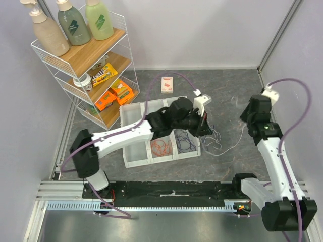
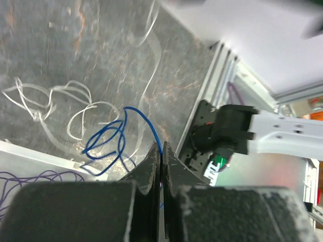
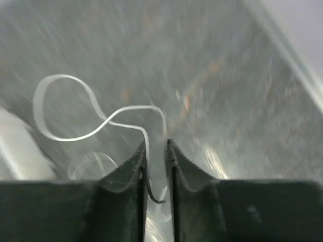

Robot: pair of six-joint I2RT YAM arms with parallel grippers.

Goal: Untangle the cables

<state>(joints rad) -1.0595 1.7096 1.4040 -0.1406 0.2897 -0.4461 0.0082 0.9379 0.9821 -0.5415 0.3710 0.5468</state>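
Left wrist | left end effector (image 2: 161, 147) pinching blue cable (image 2: 107, 132) | right end effector (image 3: 156, 144) narrow

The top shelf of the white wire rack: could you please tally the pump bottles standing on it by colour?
Beige plastic pump bottle: 1
Dark green plastic pump bottle: 1
Light green plastic pump bottle: 1
Total: 3

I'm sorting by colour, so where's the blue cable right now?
Left wrist view: the blue cable is pinched in the left gripper, its loops beside the white cable, just past the bin edge.
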